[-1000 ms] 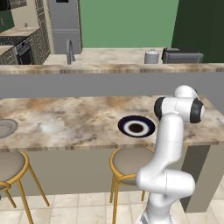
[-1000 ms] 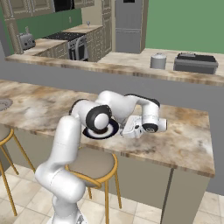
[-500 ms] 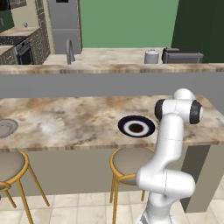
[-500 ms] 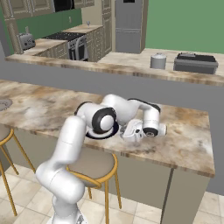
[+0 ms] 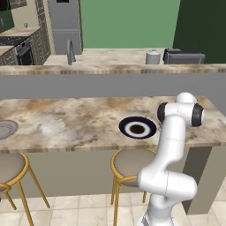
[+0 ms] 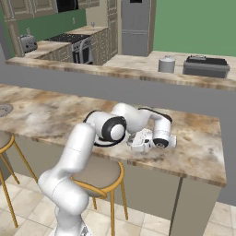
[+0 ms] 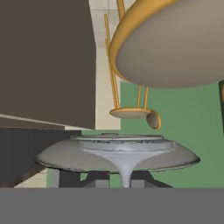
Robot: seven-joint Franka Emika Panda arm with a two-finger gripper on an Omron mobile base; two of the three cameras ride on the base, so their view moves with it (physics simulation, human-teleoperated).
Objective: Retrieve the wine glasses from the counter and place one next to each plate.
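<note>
Close in the hand view stands a wine glass (image 7: 118, 154): its wide grey round foot tapers into a thin stem that runs down between where my fingertips lie, and the tips themselves show on either side of it. In the right base view my gripper (image 6: 137, 144) lies low on the bar top just right of the dark plate (image 5: 137, 128). The arm's elbow covers the hand in the left base view. A second grey plate (image 5: 5, 129) (image 6: 3, 109) sits at the bar's far left. A tiny stemmed glass (image 6: 92, 24) seems to stand on the far counter (image 6: 76, 33) by the stove.
Round stools with orange frames (image 5: 132, 163) (image 6: 99, 173) stand under the bar's front edge. A raised grey ledge (image 5: 110, 84) backs the bar. Beyond it are a grey pot (image 6: 167, 64), a dark toaster-like box (image 6: 206, 67) and a sink tap (image 5: 69, 50).
The hand has sunk a little toward the bar top beside the dark plate, and the forearm has swung slightly right. The plates and stools have stayed put.
</note>
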